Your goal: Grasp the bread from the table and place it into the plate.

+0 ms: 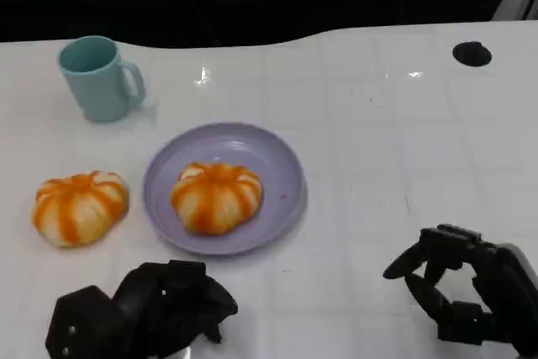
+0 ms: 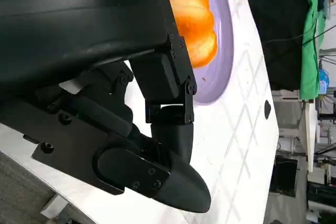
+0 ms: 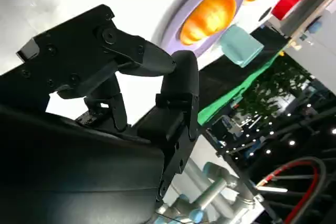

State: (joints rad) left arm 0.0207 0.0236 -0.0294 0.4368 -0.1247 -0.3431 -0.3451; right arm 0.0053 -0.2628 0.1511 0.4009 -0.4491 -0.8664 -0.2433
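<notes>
Head view, items placed relative to lilac plate (image 1: 290, 170): bun of bread (image 1: 217, 197), orange-and-cream striped, lying inside plate, slightly toward its near-left part. Second striped bun (image 1: 80, 207) on bare white table (image 1: 403, 132), left of plate, close to rim but apart. Teal mug (image 1: 98, 77) upright, beyond plate to its far left, handle turned toward plate side. Small black round mark (image 1: 472, 54) on table far right and beyond plate. Left hand (image 1: 143, 308) low at near edge, just in front of plate, touching neither plate nor bun, fingers curled inward around nothing. Right hand (image 1: 458, 287) near edge, well right of plate, fingers bent in loose hook with tips close together, nothing held. Left wrist view: fingers (image 2: 170, 93) folded close to palm, plate (image 2: 228, 51) and bun (image 2: 197, 22) beyond them. Right wrist view: fingers (image 3: 152, 64) bent, tips close together, plate (image 3: 176, 22), bun (image 3: 210, 14) and mug (image 3: 240, 45) beyond.
</notes>
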